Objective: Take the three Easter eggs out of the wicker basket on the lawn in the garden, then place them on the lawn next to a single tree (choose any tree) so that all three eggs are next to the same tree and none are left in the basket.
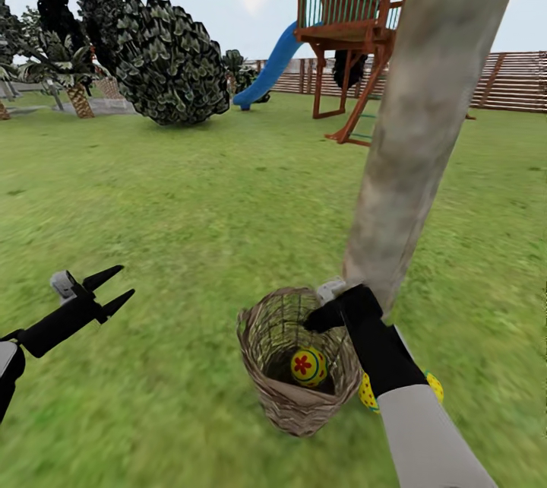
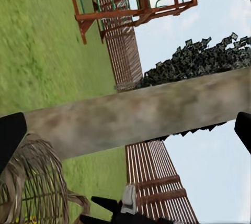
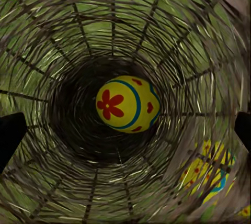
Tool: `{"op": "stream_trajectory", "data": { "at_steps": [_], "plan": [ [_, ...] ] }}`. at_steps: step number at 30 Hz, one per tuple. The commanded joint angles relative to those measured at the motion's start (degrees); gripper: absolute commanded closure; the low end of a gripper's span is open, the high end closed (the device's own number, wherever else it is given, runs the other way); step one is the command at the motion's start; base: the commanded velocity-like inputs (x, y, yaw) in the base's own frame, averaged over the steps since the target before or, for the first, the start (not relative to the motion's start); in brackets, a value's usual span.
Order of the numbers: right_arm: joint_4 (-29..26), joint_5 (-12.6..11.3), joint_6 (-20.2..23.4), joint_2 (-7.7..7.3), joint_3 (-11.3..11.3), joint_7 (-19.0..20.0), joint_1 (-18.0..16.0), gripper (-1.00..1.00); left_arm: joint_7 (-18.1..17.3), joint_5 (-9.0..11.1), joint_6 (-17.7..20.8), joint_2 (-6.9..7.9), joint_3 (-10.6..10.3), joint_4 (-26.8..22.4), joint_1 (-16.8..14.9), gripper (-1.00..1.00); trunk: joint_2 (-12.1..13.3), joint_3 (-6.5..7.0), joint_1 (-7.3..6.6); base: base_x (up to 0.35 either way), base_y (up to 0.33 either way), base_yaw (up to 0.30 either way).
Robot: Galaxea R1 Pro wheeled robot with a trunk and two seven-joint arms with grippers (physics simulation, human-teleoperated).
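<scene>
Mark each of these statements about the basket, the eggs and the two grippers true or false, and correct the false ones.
1. One egg lies inside the wicker basket. True.
2. The basket stands beside the blue slide. False: it stands at the foot of the tree trunk; the slide is far behind.
3. The right gripper is at the basket's rim. True.
4. The left gripper holds an egg. False: it is open and empty.
5. An egg lies on the lawn outside the basket. True.

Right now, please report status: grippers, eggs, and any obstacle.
Left gripper open, idle above the lawn. Right gripper at wicker basket rim, state unclear. One egg inside basket; another egg outside on grass. Tree trunk close behind.
</scene>
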Motion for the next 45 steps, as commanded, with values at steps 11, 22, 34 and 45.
{"op": "stream_trajectory", "data": {
  "at_steps": [11,22,34,45],
  "plan": [
    [8.51,0.01,-0.05,-0.11,-0.07,-4.86,-0.46,-1.0,-0.24,-0.32,0.28,-0.37,0.03,-0.18,-0.03,-1.0,-0.02,-0.01,0.0,0.008,0.01,-0.013],
    [20.93,-0.17,-6.86,0.09,-0.29,-6.15,-6.0,-1.0,-0.16,-0.46,0.28,-0.52,-0.08,-0.65,-0.03,-1.0,-0.15,-2.23,0.25,0.0,0.0,0.0],
    [27.72,-0.55,-10.94,0.9,-0.32,-12.33,-10.88,-1.0,-0.15,-0.48,0.28,-0.62,-0.17,-0.66,-0.03,-1.0,-0.31,-4.88,0.56,0.0,0.0,0.0],
    [36.53,-11.3,-17.67,0.96,-0.32,-22.25,-13.98,-1.0,-0.07,-0.56,0.28,-0.66,-0.42,-0.66,-0.03,-1.0,-0.46,-7.32,0.85,0.0,0.0,0.0]
  ]
}}
